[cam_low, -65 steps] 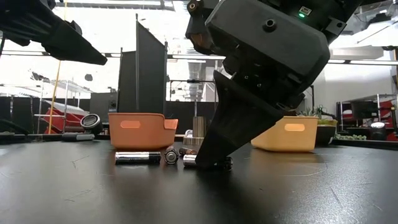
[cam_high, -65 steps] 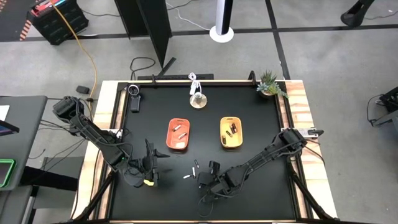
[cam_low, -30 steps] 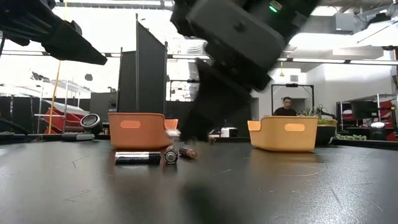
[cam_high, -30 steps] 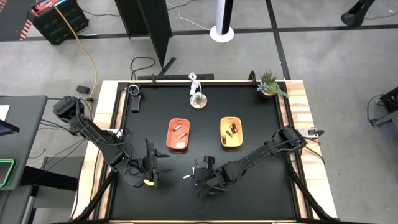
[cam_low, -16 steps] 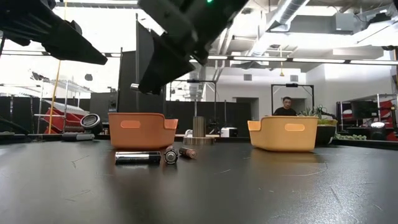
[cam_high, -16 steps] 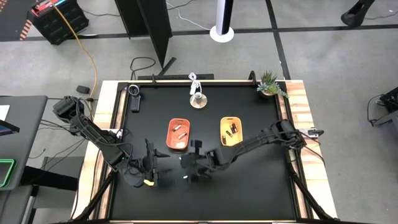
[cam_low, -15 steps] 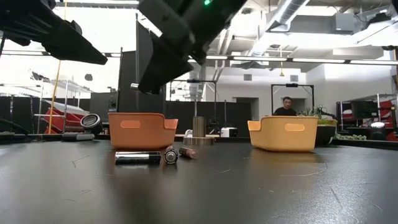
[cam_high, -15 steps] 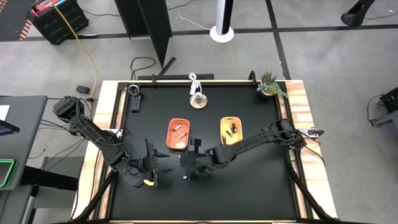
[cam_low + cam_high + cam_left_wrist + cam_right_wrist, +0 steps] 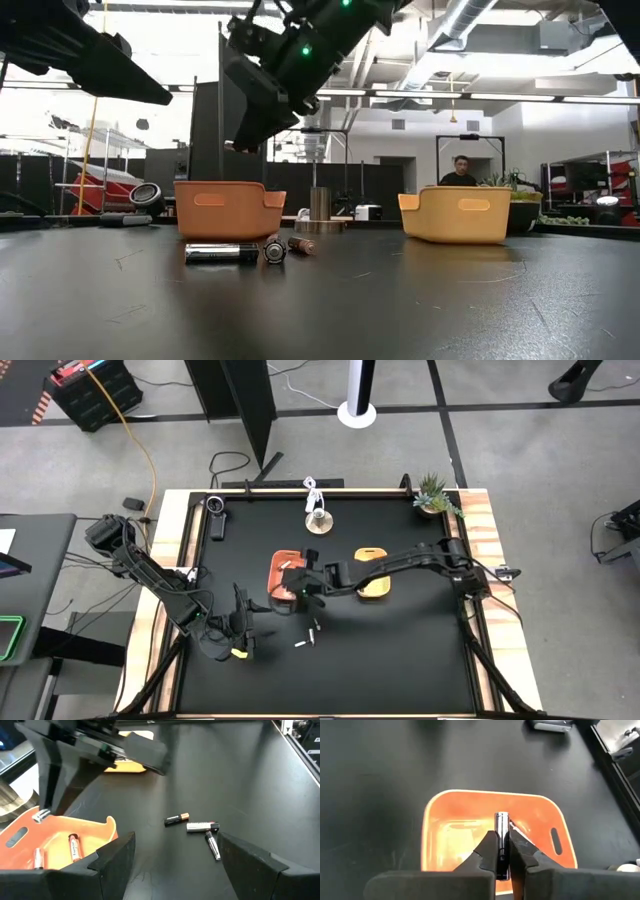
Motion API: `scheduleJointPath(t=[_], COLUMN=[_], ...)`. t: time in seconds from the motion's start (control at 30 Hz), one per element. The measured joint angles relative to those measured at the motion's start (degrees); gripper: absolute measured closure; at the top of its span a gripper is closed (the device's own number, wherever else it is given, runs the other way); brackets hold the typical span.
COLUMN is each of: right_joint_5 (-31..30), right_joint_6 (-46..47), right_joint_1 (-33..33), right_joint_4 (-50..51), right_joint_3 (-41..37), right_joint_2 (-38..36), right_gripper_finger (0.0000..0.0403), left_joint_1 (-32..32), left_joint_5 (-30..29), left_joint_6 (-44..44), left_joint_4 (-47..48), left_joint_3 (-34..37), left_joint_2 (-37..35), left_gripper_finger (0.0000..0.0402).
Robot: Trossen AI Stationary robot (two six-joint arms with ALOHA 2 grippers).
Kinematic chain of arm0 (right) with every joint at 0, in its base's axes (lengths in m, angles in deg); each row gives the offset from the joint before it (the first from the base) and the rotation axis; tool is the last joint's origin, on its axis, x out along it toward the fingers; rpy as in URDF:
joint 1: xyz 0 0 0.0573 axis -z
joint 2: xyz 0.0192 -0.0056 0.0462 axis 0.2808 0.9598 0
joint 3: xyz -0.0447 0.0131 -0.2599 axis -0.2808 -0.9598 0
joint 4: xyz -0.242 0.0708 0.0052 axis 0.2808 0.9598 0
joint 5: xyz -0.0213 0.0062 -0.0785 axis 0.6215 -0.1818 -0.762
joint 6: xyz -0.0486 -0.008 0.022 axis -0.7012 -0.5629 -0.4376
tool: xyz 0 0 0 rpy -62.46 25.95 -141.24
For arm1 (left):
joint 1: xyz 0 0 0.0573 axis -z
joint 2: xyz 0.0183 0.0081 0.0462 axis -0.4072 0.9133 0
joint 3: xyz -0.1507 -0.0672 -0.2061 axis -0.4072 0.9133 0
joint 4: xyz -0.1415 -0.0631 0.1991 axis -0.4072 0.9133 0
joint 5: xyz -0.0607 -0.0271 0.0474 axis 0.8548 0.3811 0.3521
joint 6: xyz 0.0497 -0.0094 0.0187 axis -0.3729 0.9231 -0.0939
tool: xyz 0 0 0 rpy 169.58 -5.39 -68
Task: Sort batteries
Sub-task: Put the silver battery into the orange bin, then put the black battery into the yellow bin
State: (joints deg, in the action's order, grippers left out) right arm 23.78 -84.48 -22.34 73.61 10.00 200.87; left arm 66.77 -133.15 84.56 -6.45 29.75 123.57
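orange tray (image 9: 470, 820) at frame centre already holds two batteries (image 9: 73, 846), the right claw (image 9: 501, 851) pinches a silvery battery (image 9: 501, 827) above it, three batteries (image 9: 192, 823) remain on the bench (image 9: 400, 650), left claw (image 9: 175, 865) spread.

Lettering can be seen on a battery in the orange tray.

The right end effector (image 9: 502, 851) is not down on the counter (image 9: 400, 650) near the loose batteries (image 9: 307, 635) any more. It has lifted up and swung across, and now it is hanging over the orange tray (image 9: 445, 820). It is carrying a silvery battery (image 9: 501, 832), pinched between its fingers (image 9: 487, 852), that it picked from the counter.
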Motion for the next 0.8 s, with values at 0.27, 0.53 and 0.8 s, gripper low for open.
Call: scheduleJointPath(t=[0.27,0.53,0.8], right_joint_5=[1.00,1.09,1.41], right_joint_6=[0.46,-1.05,3.86], right_joint_1=[1.81,-0.46,-9.10], right_joint_4=[-1.19,0.80,9.66], right_joint_3=[0.00,0.00,0.07], right_joint_2=[0.00,-0.15,-0.46], right_gripper_finger=[0.0289,0.0197,0.0195], left_joint_1=[0.00,0.00,0.02], left_joint_5=[0.00,0.00,0.03], left_joint_6=[0.14,0.57,1.22], left_joint_4=[0.59,0.57,0.59], left_joint_3=[0.00,0.00,0.00], left_joint_2=[0.00,0.00,0.00], left_gripper_finger=[0.0125,0.0125,0.0125])
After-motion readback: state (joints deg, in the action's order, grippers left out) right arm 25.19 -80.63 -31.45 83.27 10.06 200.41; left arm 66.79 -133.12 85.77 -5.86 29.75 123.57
